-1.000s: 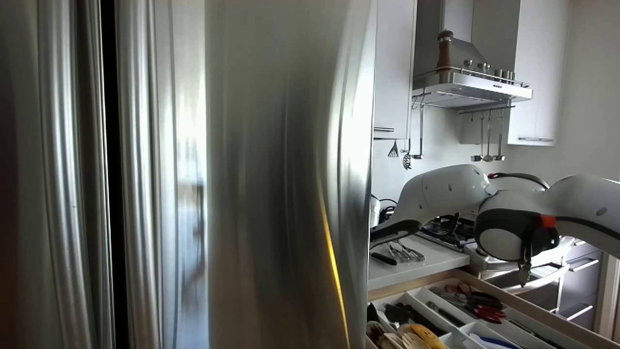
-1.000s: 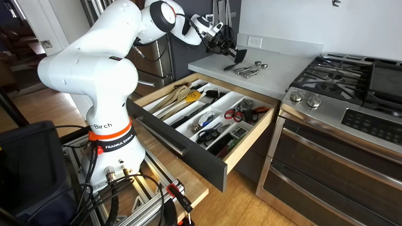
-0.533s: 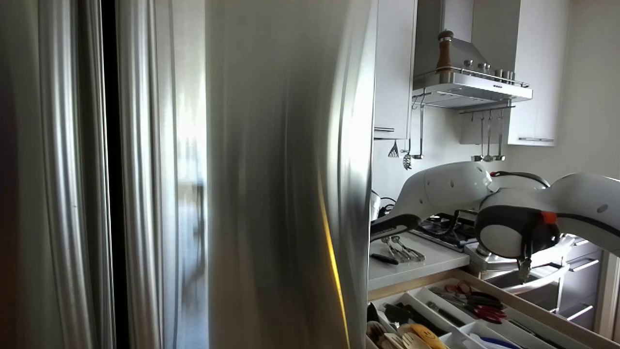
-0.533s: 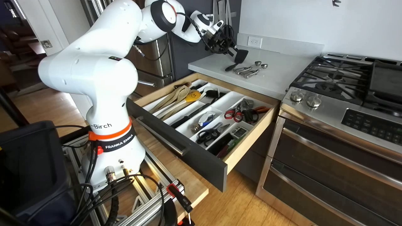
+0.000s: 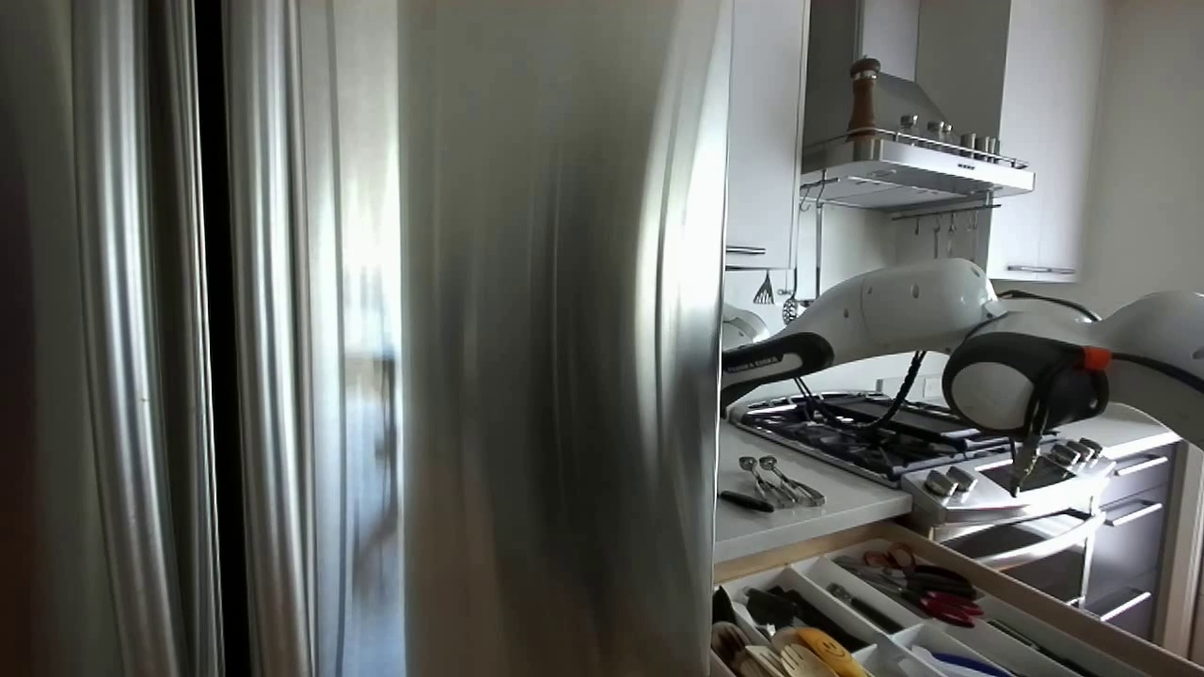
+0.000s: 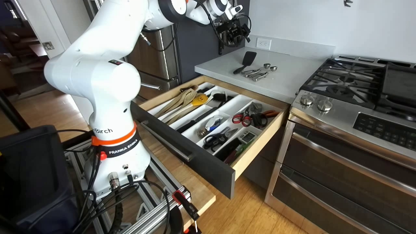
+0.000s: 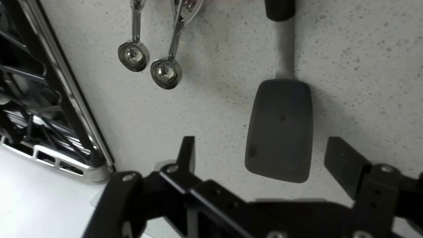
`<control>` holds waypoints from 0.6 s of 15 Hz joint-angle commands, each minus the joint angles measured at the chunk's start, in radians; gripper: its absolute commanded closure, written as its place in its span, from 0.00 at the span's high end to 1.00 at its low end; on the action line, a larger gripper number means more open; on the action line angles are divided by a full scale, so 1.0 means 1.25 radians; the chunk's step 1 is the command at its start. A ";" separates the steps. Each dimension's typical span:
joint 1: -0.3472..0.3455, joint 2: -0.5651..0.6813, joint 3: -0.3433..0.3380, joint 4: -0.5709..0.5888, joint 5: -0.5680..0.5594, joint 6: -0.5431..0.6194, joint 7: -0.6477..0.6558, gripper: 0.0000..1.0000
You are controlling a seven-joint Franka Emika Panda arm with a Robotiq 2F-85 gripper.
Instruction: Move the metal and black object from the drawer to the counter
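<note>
Watching closely, I see the pincer (image 7: 262, 149) spread and empty above the tabletop (image 7: 363, 86), where the black-and-metal spatula (image 7: 284, 102) lies, so in my judgement it should rise gently straight up, with both fingers (image 7: 345, 163) clear of the blade (image 7: 280, 138)

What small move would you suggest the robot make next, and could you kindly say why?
I would probably back the open gripper a little away from the counter. In the wrist view, gaps separate its fingers from the black spatula on both sides, and in an exterior view that spatula lies on the counter beside the metal scoops, so the transfer looks finished.
</note>
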 commanded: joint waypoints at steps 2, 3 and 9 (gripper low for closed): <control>-0.068 -0.119 0.094 -0.166 0.118 0.099 -0.093 1.00; -0.082 -0.145 0.112 -0.198 0.143 0.117 -0.115 1.00; -0.165 -0.339 0.213 -0.389 0.334 0.133 -0.249 1.00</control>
